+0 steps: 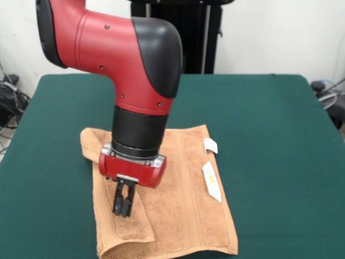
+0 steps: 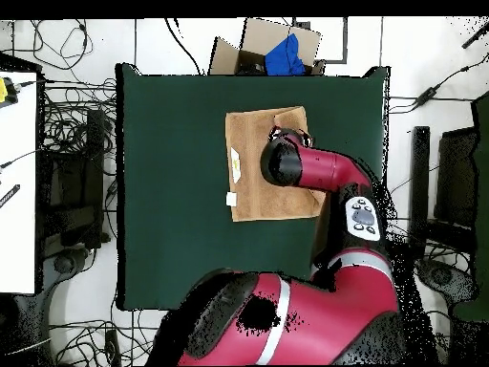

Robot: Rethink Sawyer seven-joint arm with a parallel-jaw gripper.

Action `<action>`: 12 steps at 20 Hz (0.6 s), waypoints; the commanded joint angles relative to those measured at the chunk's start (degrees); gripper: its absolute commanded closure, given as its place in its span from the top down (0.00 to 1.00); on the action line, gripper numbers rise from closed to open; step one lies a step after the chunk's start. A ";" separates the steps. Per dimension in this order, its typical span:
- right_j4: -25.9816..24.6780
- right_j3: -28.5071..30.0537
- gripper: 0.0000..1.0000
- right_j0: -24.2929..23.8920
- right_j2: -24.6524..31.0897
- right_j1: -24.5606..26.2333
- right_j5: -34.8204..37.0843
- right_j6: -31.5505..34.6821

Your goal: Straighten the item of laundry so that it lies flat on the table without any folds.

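The towel [image 1: 178,189] lies on the green counter [image 1: 280,135], spread out for the most part, with its white tags [image 1: 211,172] along the edge well off to one side of the jaws. The fault is on the other side: a long strip of cloth is doubled over onto the towel's top, and that flap [image 1: 121,226] sits right under the gripper [image 1: 123,208] and runs on toward the counter's front edge. From across the counter the jaws point down at a slant over the flap, drawn close together with only a thin gap between them, and I cannot tell whether any cloth is pinched there or whether the tips are merely resting on the pile. The fold's long axis follows the towel's side edge, so the crease runs lengthwise past the jaws instead of across them. The open counter lies just beyond that doubled edge, away from the tags. My guess is that the flap has to be taken outward that way, square to the crease, to lay it flat. From above, the arm [image 2: 315,172] hides part of that side of the towel [image 2: 253,162], so only one end of the fold can be checked there.
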 commanded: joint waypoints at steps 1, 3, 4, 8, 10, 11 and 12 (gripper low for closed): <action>-3.28 4.31 0.00 -2.04 2.12 0.62 -1.24 3.89; -2.98 4.81 0.00 -2.95 3.88 0.61 -1.19 3.75; -2.74 4.81 0.00 -3.27 4.65 0.75 -1.17 3.79; -2.50 5.19 1.00 -3.69 5.67 0.72 -1.77 4.45; -2.43 5.40 1.00 -3.97 6.13 0.67 -2.06 4.58; -2.38 5.28 1.00 -3.84 6.04 0.69 -1.93 4.61; -2.26 5.03 1.00 -3.43 5.67 0.69 -1.61 4.72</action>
